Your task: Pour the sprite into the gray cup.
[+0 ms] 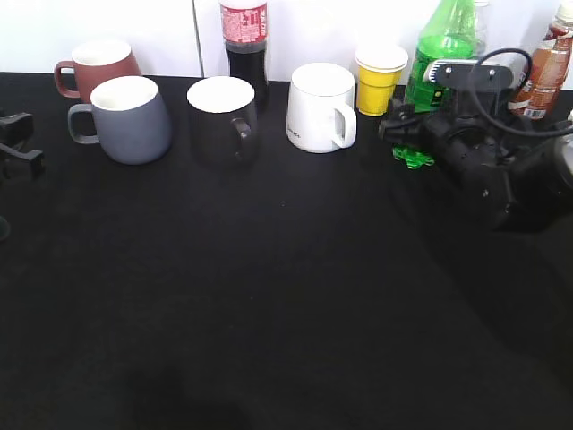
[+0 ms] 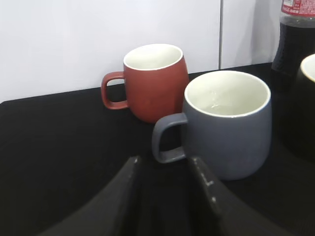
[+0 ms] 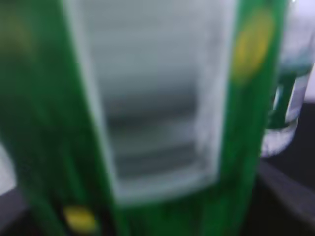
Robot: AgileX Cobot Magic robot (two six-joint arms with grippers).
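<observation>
1. Black table (image 1: 269, 313): mugs and bottles stand in a row along its back edge.
2. Right gripper (image 1: 407, 125): at the foot of the sprite (image 1: 440, 49), back right; whether its jaws are open, shut or gripping cannot be told.
3. Sprite label fills the right wrist view: white barcode patch (image 3: 157, 98), blurred, no writing legible.
4. Cola bottle (image 1: 244, 45): red label, print too small to read.
5. Gray cup (image 1: 130, 116): back left, upright, just in front of the maroon mug (image 1: 94, 64).
6. Left gripper (image 2: 165, 179): jaws parted, empty, before the gray cup's handle (image 2: 165, 142).
</observation>
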